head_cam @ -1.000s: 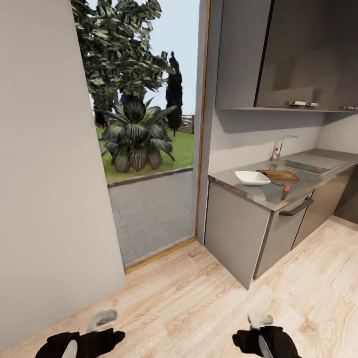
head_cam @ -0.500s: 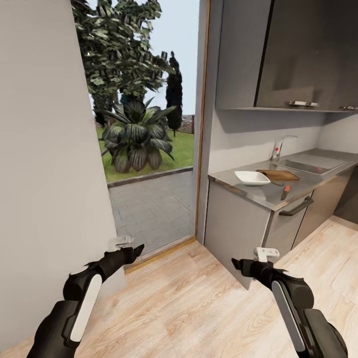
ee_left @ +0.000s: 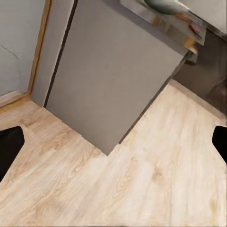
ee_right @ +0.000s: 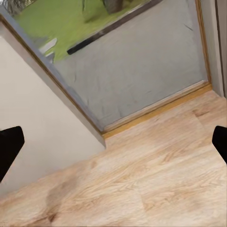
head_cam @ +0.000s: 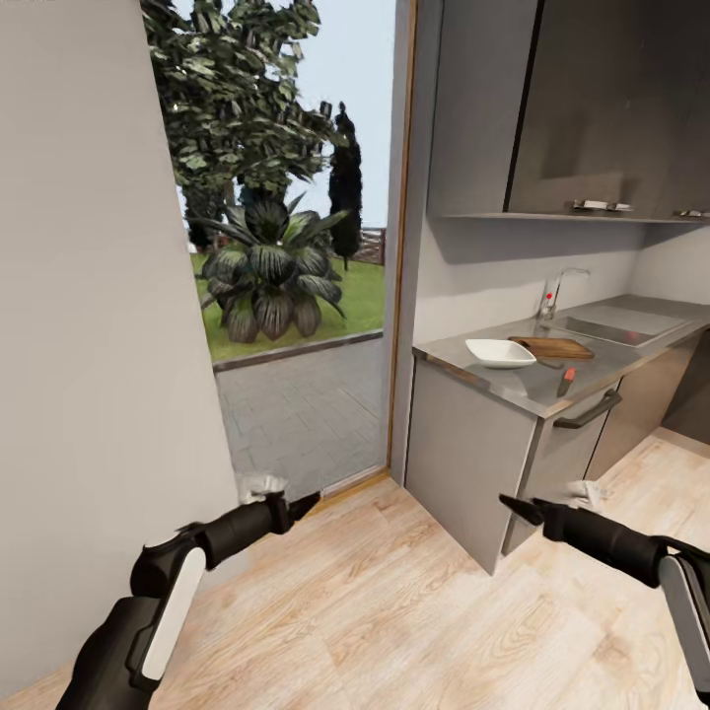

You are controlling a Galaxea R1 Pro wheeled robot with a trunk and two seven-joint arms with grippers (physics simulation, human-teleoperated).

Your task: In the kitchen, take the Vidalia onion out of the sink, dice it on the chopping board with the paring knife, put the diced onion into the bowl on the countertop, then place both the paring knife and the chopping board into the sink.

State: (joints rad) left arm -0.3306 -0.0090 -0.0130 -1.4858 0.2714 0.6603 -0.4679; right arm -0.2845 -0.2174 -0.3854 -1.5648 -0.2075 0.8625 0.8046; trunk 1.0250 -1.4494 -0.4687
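On the grey countertop (head_cam: 528, 387) at the right lie the white bowl (head_cam: 500, 352), the brown chopping board (head_cam: 554, 346) behind it, and the red-handled paring knife (head_cam: 566, 379) near the front edge. Beyond them is the sink (head_cam: 619, 326) with its chrome faucet (head_cam: 554, 292). The Vidalia onion is hidden from here. My left gripper (head_cam: 302, 505) and right gripper (head_cam: 515, 507) hang over the wooden floor, far short of the counter. Both are open and empty, as the wide-apart fingertips (ee_left: 9, 146) (ee_right: 9, 147) show. The left wrist view catches the bowl (ee_left: 165, 5) and the knife (ee_left: 194, 26).
A grey cabinet (head_cam: 463, 459) with a dark bar handle (head_cam: 589, 411) carries the counter. An open doorway (head_cam: 296, 296) to a paved garden lies ahead, with a white wall (head_cam: 99, 345) close on the left. Dark wall cabinets (head_cam: 572, 108) hang above the counter. Wooden floor (head_cam: 394, 611) stretches ahead.
Both arms have risen from the bottom edge and reached forward. In the last half second the left gripper moved a little right and the right forearm swung out to the right.
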